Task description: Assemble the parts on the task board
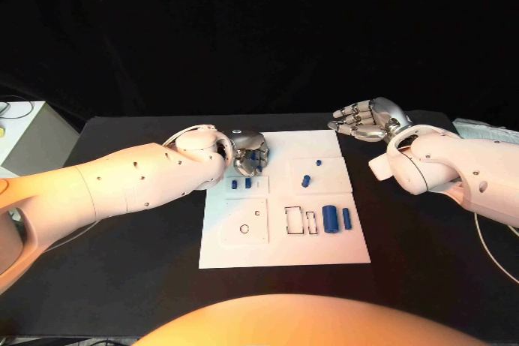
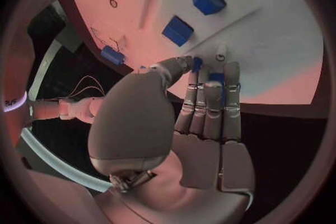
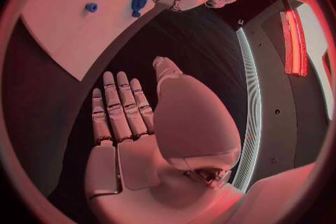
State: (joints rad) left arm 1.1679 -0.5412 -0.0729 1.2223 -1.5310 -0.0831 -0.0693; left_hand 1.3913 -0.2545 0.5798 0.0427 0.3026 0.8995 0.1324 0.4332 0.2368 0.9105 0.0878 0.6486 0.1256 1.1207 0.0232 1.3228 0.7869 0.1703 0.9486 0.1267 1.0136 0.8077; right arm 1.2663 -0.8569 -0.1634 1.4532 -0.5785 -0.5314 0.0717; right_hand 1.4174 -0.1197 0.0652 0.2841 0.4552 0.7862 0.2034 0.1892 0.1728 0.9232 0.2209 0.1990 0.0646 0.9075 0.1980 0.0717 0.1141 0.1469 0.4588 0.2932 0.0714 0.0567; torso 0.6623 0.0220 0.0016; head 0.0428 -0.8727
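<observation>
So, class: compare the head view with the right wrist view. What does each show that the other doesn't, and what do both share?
Head view alone: the whole task board with its outlined slots, and the large blue cylinder beside a thinner blue piece.

Right wrist view alone: the right hand from behind, fingers straight and apart over bare black table, holding nothing.

Both: the left hand at the board's far edge, with blue parts close by.

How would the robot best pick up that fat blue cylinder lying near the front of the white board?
Probably from straight above, with fingers pinching the big blue cylinder across its round sides at mid-length. It lies flat on the task board, a slimmer blue rod close beside it, so the gap there is tight.
</observation>
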